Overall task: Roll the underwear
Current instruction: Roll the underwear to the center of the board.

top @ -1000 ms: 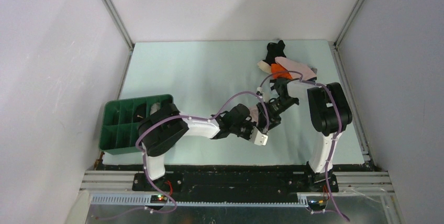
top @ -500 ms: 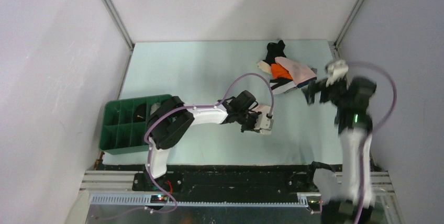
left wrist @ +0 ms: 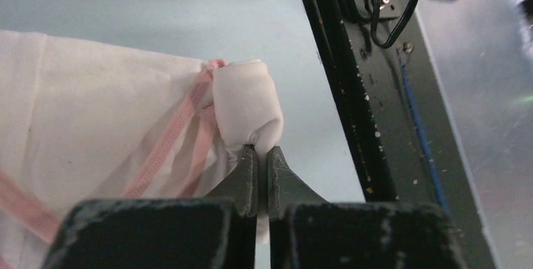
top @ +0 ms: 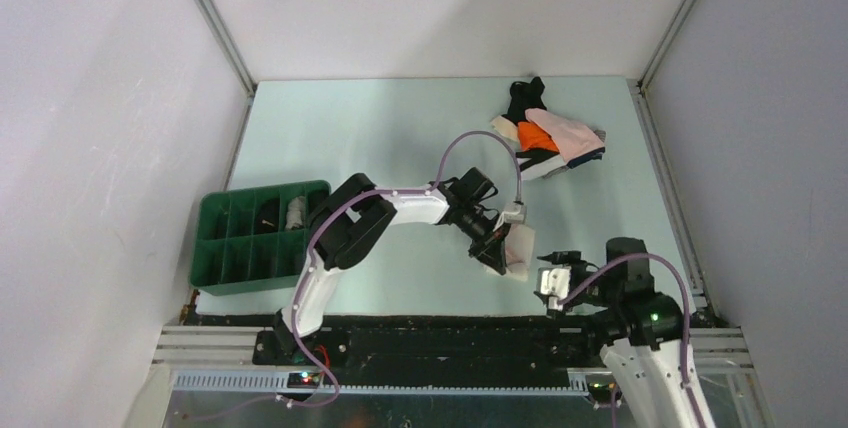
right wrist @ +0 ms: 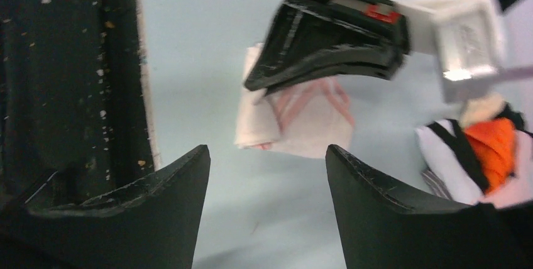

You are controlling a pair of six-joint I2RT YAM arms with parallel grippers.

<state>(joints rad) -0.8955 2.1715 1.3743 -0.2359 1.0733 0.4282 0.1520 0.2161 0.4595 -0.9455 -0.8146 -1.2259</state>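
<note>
One pale, pink-trimmed garment [left wrist: 113, 112] is lying on the table [top: 380, 138] near its front edge, a little right of the middle, with one corner bunched into a small fold. The left gripper [left wrist: 261, 151] is clenching that fold, its jaws pressing almost together on the cloth, while the rest of the garment is spreading flat beside it. The right gripper [right wrist: 267, 149] is hovering near the garment on the near side, close to the black rail [top: 450, 343]. Its jaws are standing apart, gripping nothing and pointing toward the cloth. Several more pieces, black, orange, pink and white, are sitting in a pile [top: 552, 136] at the back right of the table, well apart from both grippers. A green tray [top: 215, 248] is resting at the table's left edge.
</note>
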